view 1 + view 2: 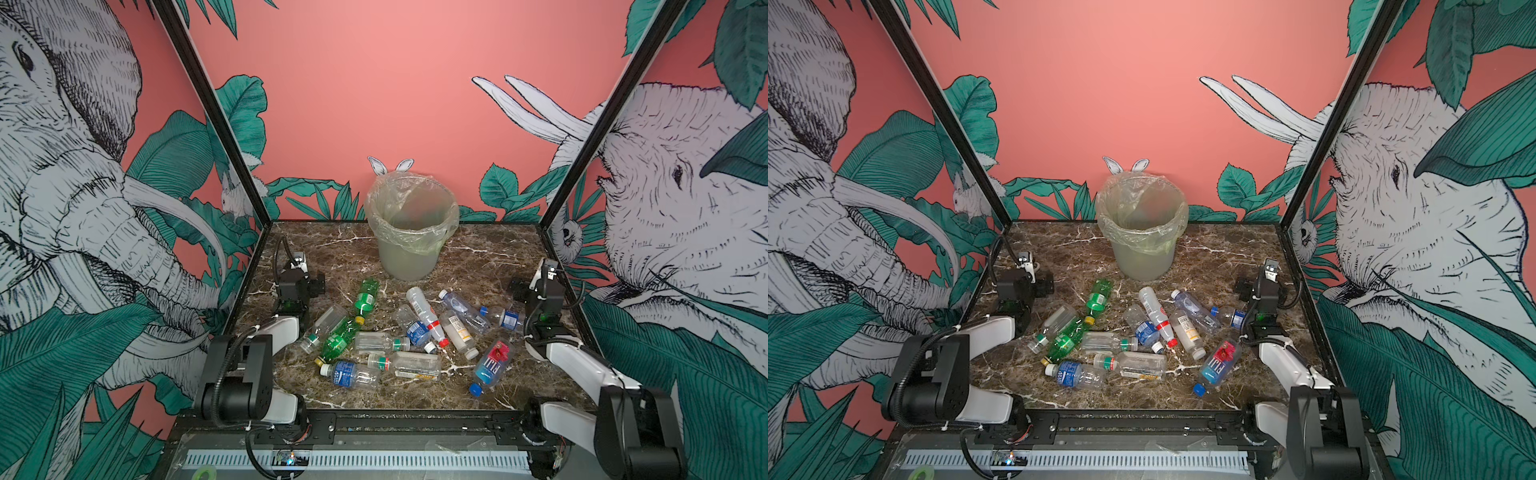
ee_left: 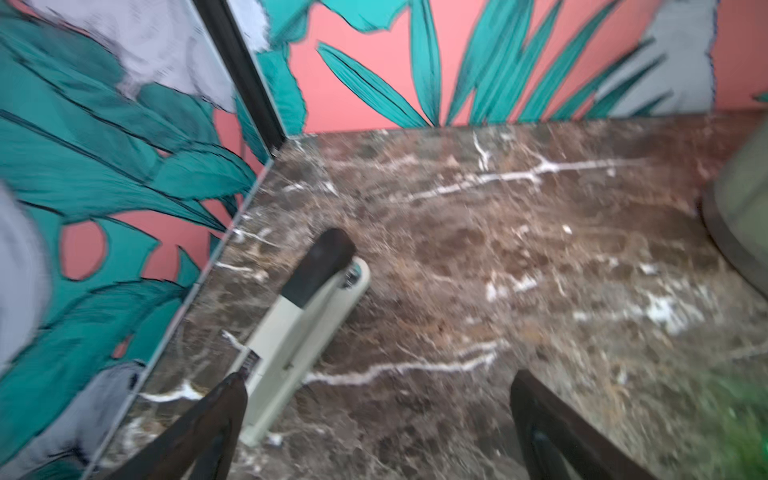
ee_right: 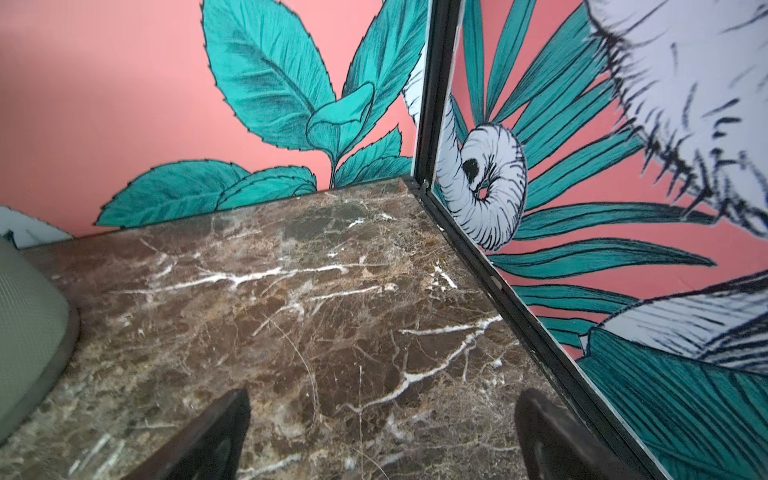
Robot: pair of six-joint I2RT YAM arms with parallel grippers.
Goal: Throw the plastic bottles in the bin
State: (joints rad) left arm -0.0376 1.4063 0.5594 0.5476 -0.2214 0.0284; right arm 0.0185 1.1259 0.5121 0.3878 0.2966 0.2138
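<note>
**Both top views.** Found the bin (image 1: 409, 253) (image 1: 1140, 257) upright near the middle of the far edge of the surface (image 1: 490, 249), with a clear bag folded over its rim. Counted about a dozen plastic bottles (image 1: 376, 341) lying on their sides across the middle of the surface, on the near side of the bin and apart from it. Noted the far green bottle (image 1: 365, 300) closest to the bin's foot. Noted the near green bottle (image 1: 337, 343) toward the left edge. Noted a bottle with a pink-and-blue label (image 1: 490, 365) toward the right edge, blue cap turned to the near edge. Located the left arm (image 1: 280, 326) by the left edge and the right arm (image 1: 573, 361) by the right edge, flanking the pile. Could not make out either set of jaws from here.

**Left wrist view, blurred.** Found the left pincer (image 2: 378, 376) spread wide, with only bare surface between the jaws and no hold on anything. Noted a white-and-black stapler-like tool (image 2: 291, 345) lying flat close along the left edge, its near end by one fingertip. Could not tell whether touching. Glimpsed part of the bin's wall well apart from the pincer. Glimpsed also a green smear (image 2: 744, 415), too blurred to name.

**Right wrist view.** Found the right pincer (image 3: 382, 392) likewise spread wide, gripping nothing, above bare surface near the far right corner. Saw part of the bin's wall, apart from the fingers.
</note>
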